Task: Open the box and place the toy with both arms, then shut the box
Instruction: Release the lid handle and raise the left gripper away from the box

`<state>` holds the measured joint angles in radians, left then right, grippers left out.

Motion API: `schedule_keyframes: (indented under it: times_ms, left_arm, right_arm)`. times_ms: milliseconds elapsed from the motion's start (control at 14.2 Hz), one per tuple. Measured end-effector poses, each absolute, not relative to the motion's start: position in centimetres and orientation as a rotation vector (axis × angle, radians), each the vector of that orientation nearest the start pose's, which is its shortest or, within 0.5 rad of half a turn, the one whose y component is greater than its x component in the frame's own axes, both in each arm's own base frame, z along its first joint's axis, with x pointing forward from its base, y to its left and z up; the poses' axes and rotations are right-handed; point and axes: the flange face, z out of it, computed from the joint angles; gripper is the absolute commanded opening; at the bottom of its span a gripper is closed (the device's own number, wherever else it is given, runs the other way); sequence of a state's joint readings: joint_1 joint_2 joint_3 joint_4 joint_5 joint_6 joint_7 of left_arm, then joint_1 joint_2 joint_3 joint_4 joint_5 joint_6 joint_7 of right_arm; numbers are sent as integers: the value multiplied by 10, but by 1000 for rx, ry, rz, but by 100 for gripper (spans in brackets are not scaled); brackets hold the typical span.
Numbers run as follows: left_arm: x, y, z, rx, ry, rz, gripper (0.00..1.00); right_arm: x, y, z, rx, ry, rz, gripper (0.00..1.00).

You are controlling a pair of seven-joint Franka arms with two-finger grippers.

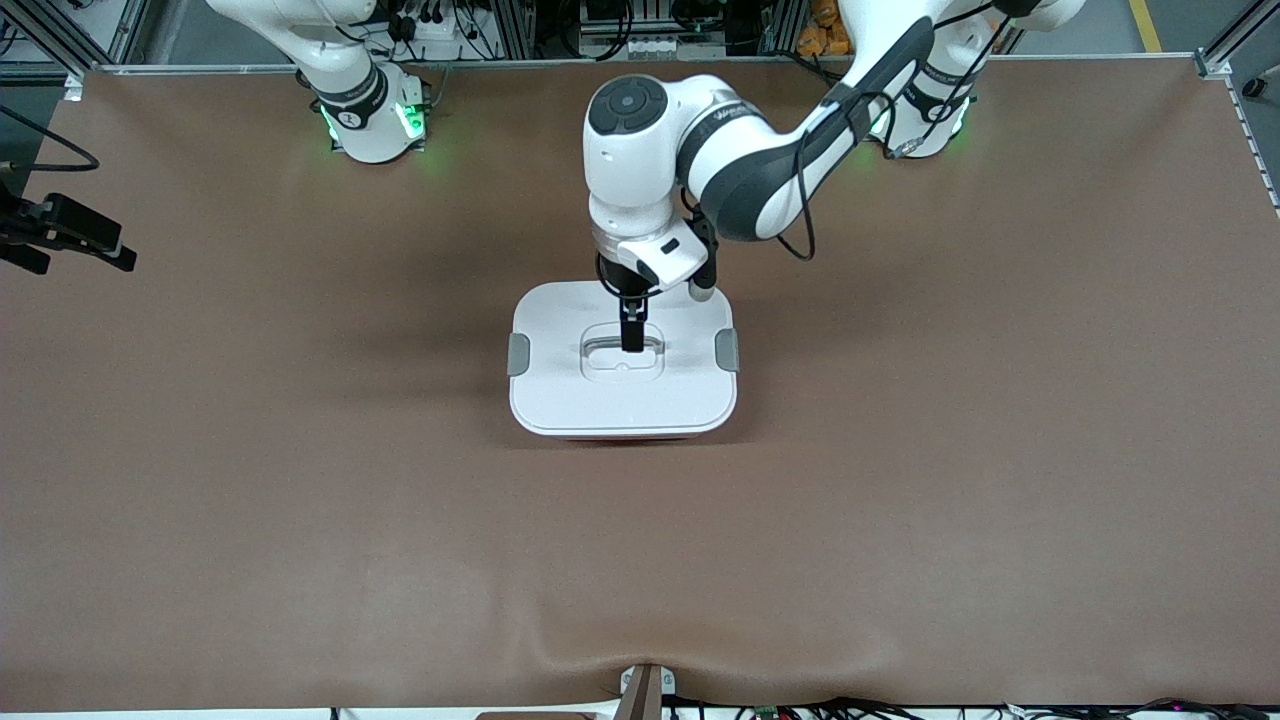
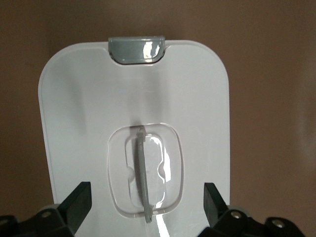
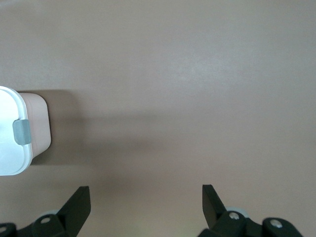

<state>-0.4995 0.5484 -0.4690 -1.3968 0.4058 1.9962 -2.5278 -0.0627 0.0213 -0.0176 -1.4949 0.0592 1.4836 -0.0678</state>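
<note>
The box (image 1: 622,400) stands mid-table with its white lid (image 2: 89,108) on and a grey clip (image 1: 518,354) at each end. A thin grey handle (image 2: 143,173) stands edge-on in the lid's recess. My left gripper (image 1: 632,340) hangs straight down over that recess. Its fingers are open, one on each side of the handle (image 1: 622,345), touching nothing. My right gripper (image 3: 145,190) is open over bare table toward the right arm's end, holding nothing. The box's pink wall (image 3: 37,123) shows at the edge of the right wrist view. The toy is out of view.
The brown table (image 1: 900,500) stretches wide around the box. Both arm bases (image 1: 370,110) stand along its edge farthest from the front camera. A black piece of hardware (image 1: 60,235) juts in at the right arm's end of the table.
</note>
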Motion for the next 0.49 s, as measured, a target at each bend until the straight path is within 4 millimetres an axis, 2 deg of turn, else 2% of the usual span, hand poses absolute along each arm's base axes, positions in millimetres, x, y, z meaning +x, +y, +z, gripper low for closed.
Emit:
schedule_keyframes:
  times_ms: [141, 282, 423, 493]
  left_arm:
    - [485, -516, 451, -2481, -2118, -233, 100]
    - [501, -488, 478, -2546, -2034, -216, 100]
    - [519, -453, 505, -2609, -1956, -186, 100]
    - [531, -424, 524, -2659, -1878, -168, 100]
  right_arm:
    - [552, -37, 640, -3080, 11, 45, 100]
    - [552, -37, 640, -3080, 11, 46, 100]
    - [552, -37, 640, -3080, 11, 46, 100]
    - [552, -37, 640, -3080, 12, 46, 100]
